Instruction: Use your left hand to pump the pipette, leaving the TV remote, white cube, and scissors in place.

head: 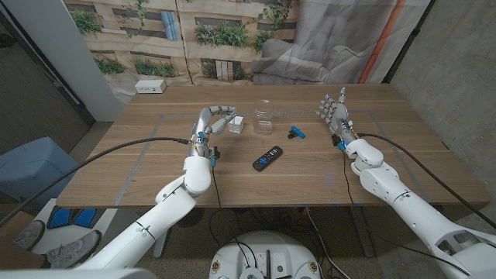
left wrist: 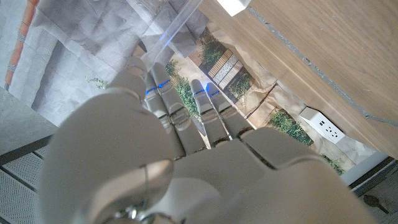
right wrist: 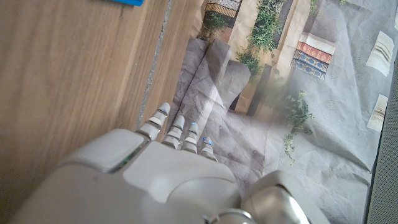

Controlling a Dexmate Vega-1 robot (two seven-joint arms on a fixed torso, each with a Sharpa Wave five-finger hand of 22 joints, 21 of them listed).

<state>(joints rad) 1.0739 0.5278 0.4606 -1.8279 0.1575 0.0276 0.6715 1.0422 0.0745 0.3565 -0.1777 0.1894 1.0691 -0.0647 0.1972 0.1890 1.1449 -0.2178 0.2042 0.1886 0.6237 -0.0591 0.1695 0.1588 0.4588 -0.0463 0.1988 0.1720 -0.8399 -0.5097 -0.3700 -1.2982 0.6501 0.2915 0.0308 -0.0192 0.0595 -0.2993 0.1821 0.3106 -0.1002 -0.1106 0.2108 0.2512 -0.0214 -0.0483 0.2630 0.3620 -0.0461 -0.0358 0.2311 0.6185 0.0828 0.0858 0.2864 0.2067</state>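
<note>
My left hand (head: 214, 121) hovers over the table's middle left, its fingers (head: 223, 110) arched toward the small white cube (head: 236, 122) just beyond them. In the left wrist view a clear tube-like shape (left wrist: 177, 28) shows past the fingertips (left wrist: 163, 84), with the cube's corner (left wrist: 234, 5) beside it; whether the hand holds it is unclear. A clear plastic container (head: 263, 116) stands right of the cube. The black TV remote (head: 267, 158) lies nearer me, and the blue scissors (head: 297, 132) to its right. My right hand (head: 335, 113) is raised at the right, fingers apart, holding nothing.
A white power strip (head: 150, 86) lies at the table's far left corner. A crumpled grey cloth and a printed backdrop hang behind the table (head: 139, 170). A black cable (head: 132, 143) runs along my left arm, another along the right.
</note>
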